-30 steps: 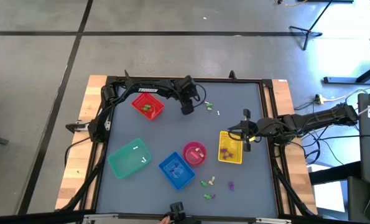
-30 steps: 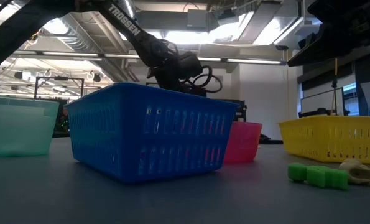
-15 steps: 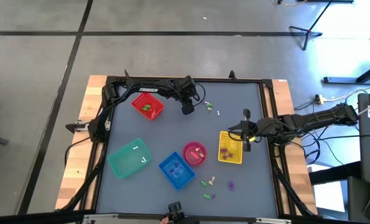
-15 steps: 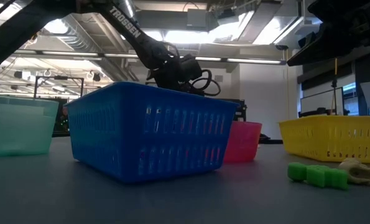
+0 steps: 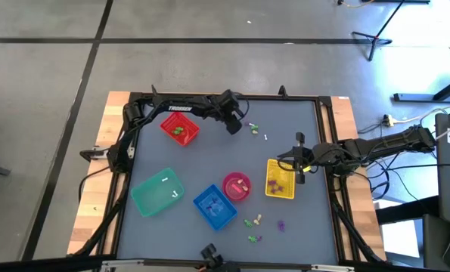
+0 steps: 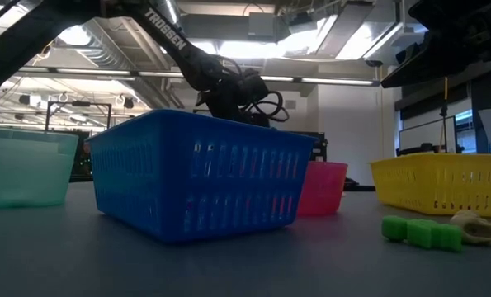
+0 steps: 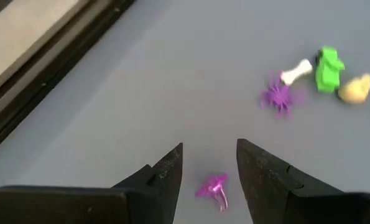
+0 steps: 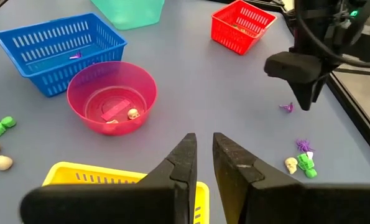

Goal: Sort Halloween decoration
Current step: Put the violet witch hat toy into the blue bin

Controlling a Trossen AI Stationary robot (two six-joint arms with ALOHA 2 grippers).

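Observation:
My left gripper hangs open near the table's far edge, right of the red basket. A small purple trinket lies on the table and shows between its fingers; seen in the right wrist view, the gripper is a little above this trinket. Just beyond lie a purple spider, a white bone, a green piece and a cream skull. My right gripper waits over the yellow basket, a narrow gap between its fingers and nothing in it.
A teal basket, a blue basket and a pink bowl stand in the near half. More trinkets lie near the front edge. A small white piece lies right of the far cluster. Both lie between the two arms.
My left gripper has rolled about the line it points along, staying in place over the purple trinket. Its fingers have kept the same gap. Nothing on the table has moved.

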